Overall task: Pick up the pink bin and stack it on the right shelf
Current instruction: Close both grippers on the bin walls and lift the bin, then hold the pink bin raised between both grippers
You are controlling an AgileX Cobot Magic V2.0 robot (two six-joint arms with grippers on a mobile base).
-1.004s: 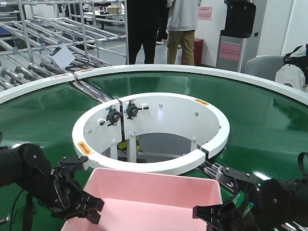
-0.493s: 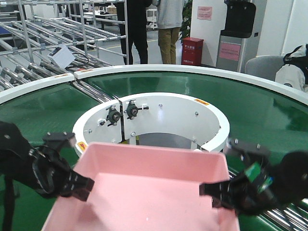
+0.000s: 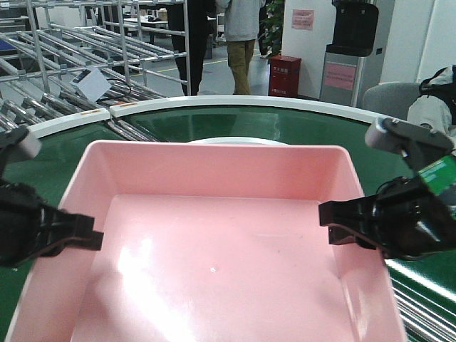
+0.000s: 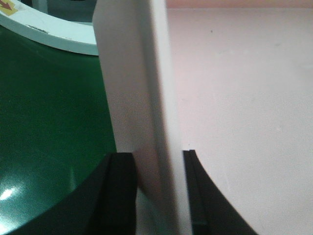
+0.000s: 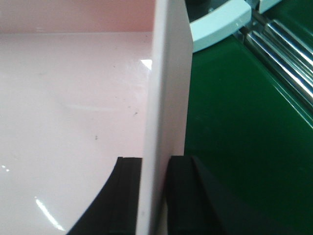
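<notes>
I have the wide, shallow tub of pale pink glossy plastic, the pink bin [image 3: 221, 256], held up between both arms over the curved green conveyor belt [image 3: 299, 125]. It fills the lower front view, its open top towards the camera and its shiny floor bare. My left gripper [image 4: 157, 196] is closed down narrow on the bin's left wall, with one black finger [image 4: 120, 191] outside over the belt and the other inside. My right gripper [image 5: 155, 196] pinches the right wall the same way, its inner finger [image 5: 128, 193] over the pink floor and the outer one above the green. On the right wrist camera I see steel rollers [image 5: 283, 54] and a piece of white ring [image 5: 215, 22] past the bin. Behind the belt are metal roller racks [image 3: 85, 43], a red box [image 3: 284, 75] and a person in a grey top [image 3: 239, 21]
</notes>
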